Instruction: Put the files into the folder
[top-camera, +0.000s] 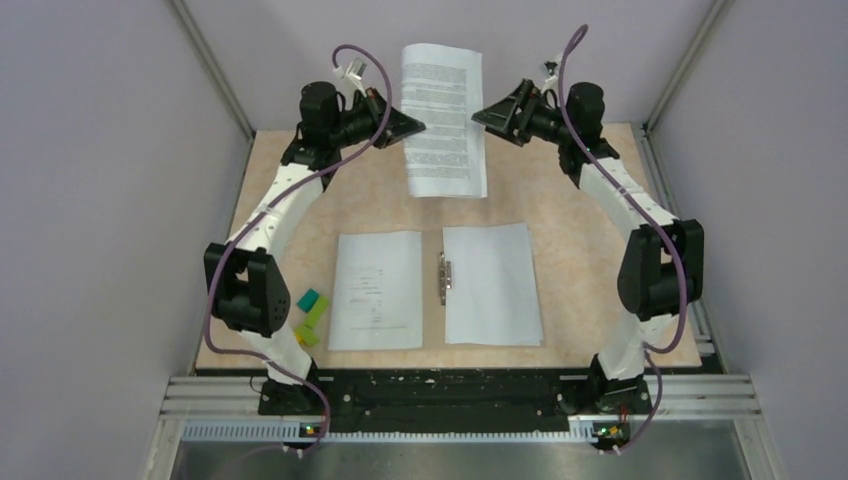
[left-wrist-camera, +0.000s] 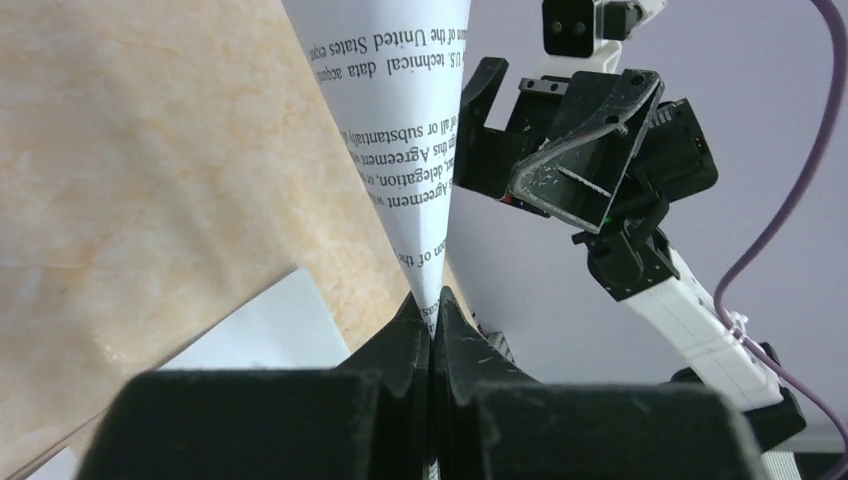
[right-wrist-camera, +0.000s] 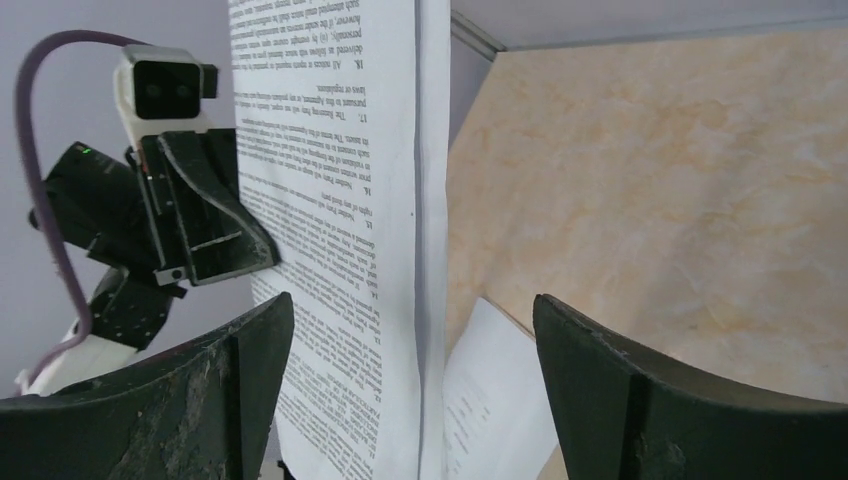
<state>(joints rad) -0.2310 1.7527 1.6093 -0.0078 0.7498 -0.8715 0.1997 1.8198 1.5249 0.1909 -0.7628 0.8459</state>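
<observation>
**Files into folder: early stage, a few sheets in the air, nothing filed for sure**

Far left on the desk (top-camera: 580, 230): small coloured blocks (top-camera: 312, 315) beside the left arm, not part of the job.

Next over: flat sheet (top-camera: 375, 290) with faint print, lying just left of the metal clip (top-camera: 443, 278).

Left hand (top-camera: 418, 127): raised over the far side of the desk, closed tight on the left edge of the held sheets (top-camera: 445, 110). Left wrist view confirms paper pinched between the fingertips, no gap.

Held sheets: printed, hanging roughly upright, well clear of the desk and behind the folder (top-camera: 495, 290).

Right hand (top-camera: 477, 114): jaws wide apart, level with the sheets' right edge, gripping nothing. Right wrist view puts the paper edge between the fingers; contact not confirmed.

Right of the clip: plain pale panel, taken as the open folder's inner face. Can't tell for sure.

Status estimate: pickup done for one set of sheets. Left to do: lower it onto the folder at the clip, then the rest of the files, likely close the cover.
</observation>
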